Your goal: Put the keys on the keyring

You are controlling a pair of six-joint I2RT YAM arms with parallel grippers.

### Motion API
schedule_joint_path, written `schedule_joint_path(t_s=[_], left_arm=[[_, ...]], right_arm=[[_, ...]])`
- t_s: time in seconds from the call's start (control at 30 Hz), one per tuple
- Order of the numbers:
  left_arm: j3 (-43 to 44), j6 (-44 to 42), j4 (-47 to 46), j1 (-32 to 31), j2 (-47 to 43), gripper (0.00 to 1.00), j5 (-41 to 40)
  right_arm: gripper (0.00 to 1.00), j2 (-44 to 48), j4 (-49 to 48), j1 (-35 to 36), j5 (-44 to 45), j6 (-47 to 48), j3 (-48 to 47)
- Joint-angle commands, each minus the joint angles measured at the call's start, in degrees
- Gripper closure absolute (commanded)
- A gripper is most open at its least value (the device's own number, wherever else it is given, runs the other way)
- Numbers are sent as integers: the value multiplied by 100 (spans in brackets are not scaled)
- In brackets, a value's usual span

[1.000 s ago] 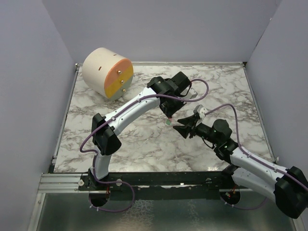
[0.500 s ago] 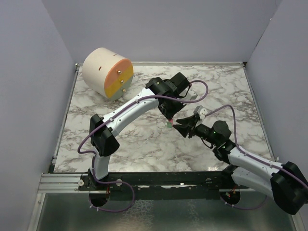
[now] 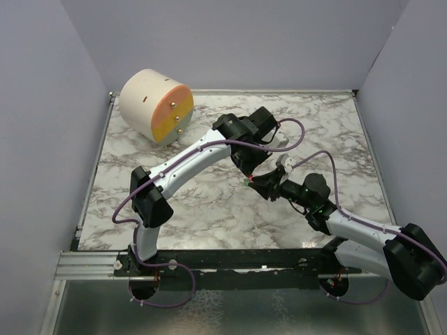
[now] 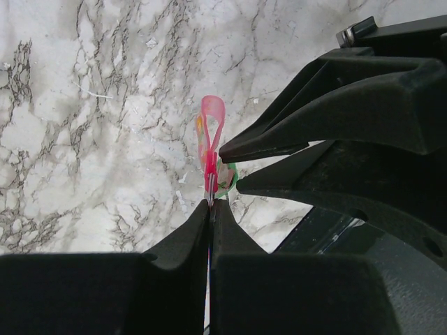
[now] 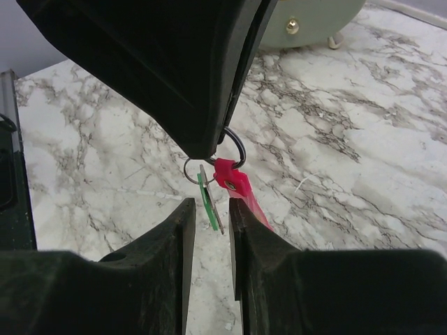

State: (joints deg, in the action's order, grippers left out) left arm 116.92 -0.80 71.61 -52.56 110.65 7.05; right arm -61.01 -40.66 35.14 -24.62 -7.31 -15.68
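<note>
Matt black plastic left claw (image 5: 209, 150), thin shiny metal keyring (image 5: 234, 143), glossy marbled table (image 5: 363, 139)

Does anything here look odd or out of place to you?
Only the big cream cylinder with the orange-yellow face: it lies on its side at the marble table's far-left corner, away from both arms. Nothing looks spilled or broken.

The bench (image 3: 209, 202) is white marble with grey veins. The small flat key (image 5: 207, 197) is bright green; the thin silvery metal ring with its pink-red strip (image 5: 237, 183) sits beside it. Both sets of jaws are black.
</note>
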Motion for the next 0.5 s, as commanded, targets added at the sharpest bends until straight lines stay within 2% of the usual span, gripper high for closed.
schedule_joint_path(t_s=[0.0, 0.47], left_arm=[[174, 18, 2, -38, -290, 100, 95], [121, 42, 2, -131, -257, 100, 112]], right_arm=[[75, -125, -338, -24, -248, -40, -64], [77, -309, -584, 27, -359, -143, -102]])
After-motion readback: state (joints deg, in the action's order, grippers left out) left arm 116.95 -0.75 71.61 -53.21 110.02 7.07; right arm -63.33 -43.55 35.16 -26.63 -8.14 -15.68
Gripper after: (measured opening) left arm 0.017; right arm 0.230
